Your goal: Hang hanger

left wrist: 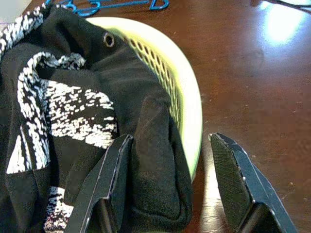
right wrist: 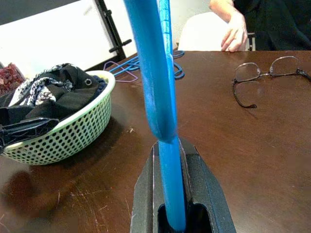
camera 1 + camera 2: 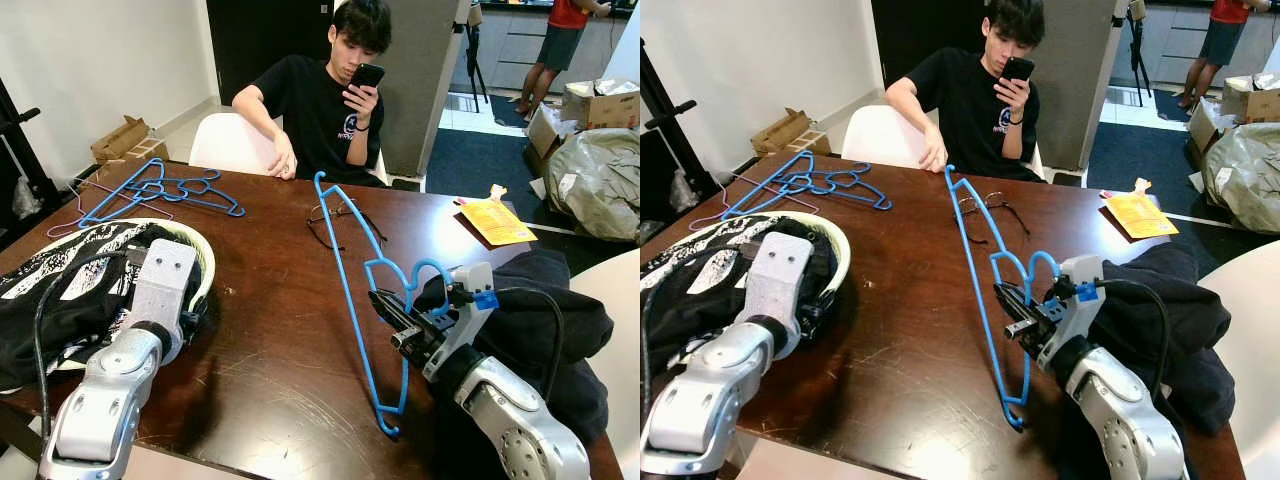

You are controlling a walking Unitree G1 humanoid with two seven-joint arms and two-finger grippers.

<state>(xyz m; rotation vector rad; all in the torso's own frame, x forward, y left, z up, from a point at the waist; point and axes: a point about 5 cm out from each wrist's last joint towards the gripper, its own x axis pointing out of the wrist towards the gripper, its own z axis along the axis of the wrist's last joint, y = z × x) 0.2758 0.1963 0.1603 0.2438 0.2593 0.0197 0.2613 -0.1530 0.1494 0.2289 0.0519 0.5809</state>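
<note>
Hanger (image 3: 352,290), blue and slim, is pinched between the closed fingers of the right gripper (image 3: 385,305) at about 5 o'clock on the dark wooden table (image 3: 270,340); it is held above the tabletop, its long bar running from 12 o'clock near the seated person (image 3: 325,100) down toward 6 o'clock. In the right wrist view the blue bar (image 2: 160,97) rises straight out of the clamped black fingers (image 2: 146,194). At 8 o'clock the left gripper (image 1: 170,179) hovers with its fingers spread wide, straddling the rim of a pale green basket (image 1: 187,111) heaped with black-and-white clothing (image 1: 73,111); one finger lies on the cloth, the other outside the rim over the wood. More blue hangers (image 3: 165,188) lie tangled at 10 o'clock. A pair of glasses (image 3: 335,218) rests near 12 o'clock, just beside the held hanger's top end. A yellow packet (image 3: 497,220) lies at 2 o'clock, and a dark garment (image 3: 545,310) is bunched at 3 o'clock beside the right arm.
</note>
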